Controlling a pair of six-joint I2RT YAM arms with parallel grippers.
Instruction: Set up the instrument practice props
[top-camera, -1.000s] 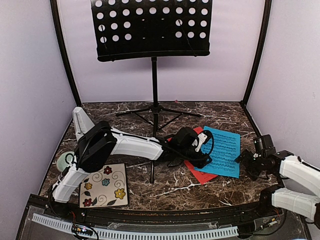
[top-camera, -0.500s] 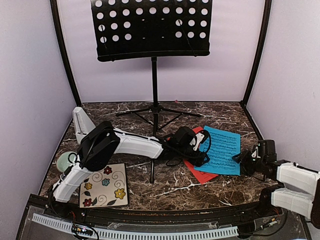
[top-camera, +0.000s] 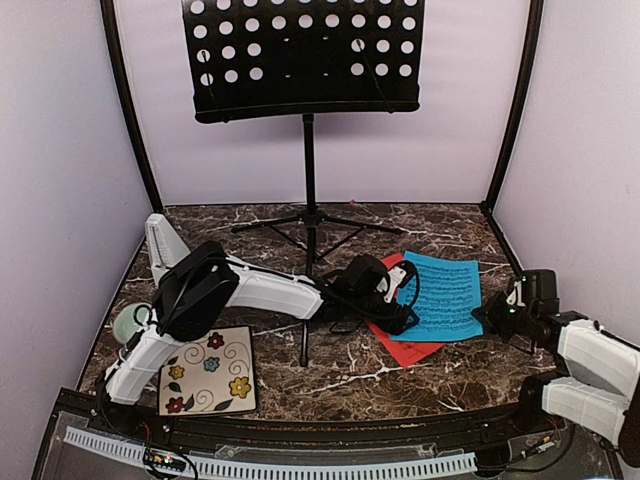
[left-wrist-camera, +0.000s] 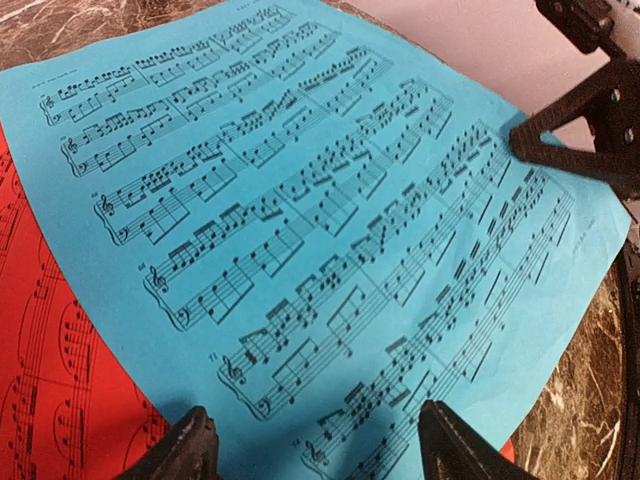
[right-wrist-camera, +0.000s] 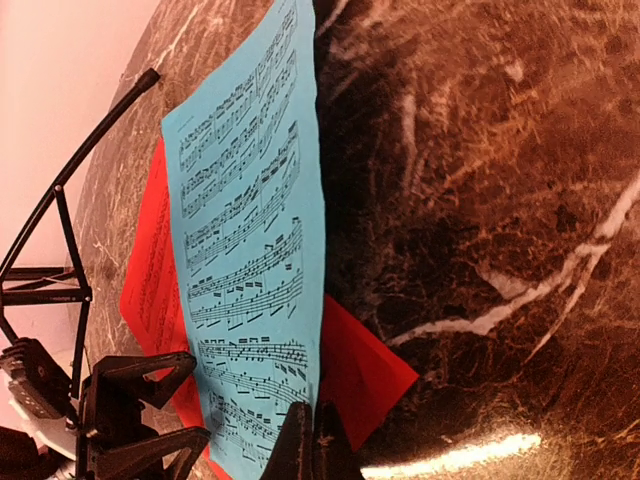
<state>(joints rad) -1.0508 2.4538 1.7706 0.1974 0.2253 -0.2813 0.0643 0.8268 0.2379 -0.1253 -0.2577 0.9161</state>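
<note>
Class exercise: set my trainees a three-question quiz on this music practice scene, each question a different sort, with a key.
1. True or false: the blue sheet lies partly on top of the red sheet.
2. Which one pinches the blue sheet's edge? A. left gripper B. right gripper
3. Fill in: the music stand holds ___ sheets on its desk.
Key: 1 true; 2 B; 3 no.

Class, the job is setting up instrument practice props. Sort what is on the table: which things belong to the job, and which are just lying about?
Belong: black perforated-metal music stand on tripod legs; blue sheet of printed music; red sheet of printed music; small whitish pyramid metronome.
Lying about: square floral-patterned tile; small pale green bowl.
</note>
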